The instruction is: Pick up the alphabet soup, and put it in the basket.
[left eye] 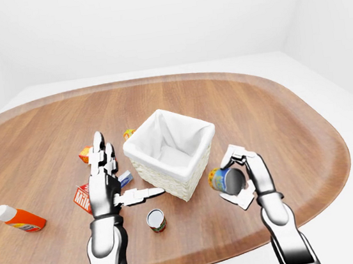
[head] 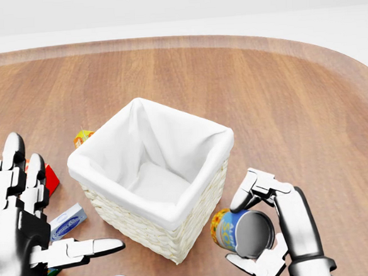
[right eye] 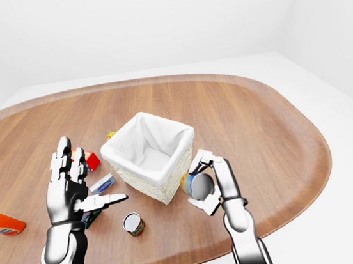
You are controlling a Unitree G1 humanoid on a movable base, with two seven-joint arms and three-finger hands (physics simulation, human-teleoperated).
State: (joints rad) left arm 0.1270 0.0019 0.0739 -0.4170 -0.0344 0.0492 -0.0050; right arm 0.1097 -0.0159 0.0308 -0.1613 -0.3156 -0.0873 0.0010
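The alphabet soup can (head: 241, 232), blue and yellow with a grey metal end, is lifted off the table and tilted on its side. My right hand (head: 266, 224) is shut on it, fingers over its top and thumb below, just right of the basket's lower right corner. The white-lined wicker basket (head: 207, 193) stands in the middle of the wooden table, with nothing inside. My left hand (head: 32, 218) hovers open to the basket's left, fingers spread and thumb (head: 84, 249) pointing right, holding nothing.
Left of the basket lie a red box (left eye: 81, 196), a blue-white carton (head: 67, 222) and a small orange packet (head: 81, 137). Another can (left eye: 155, 219) stands below the basket. An orange bottle (left eye: 18, 218) lies at the far left. The table edge (left eye: 325, 191) curves close on the right.
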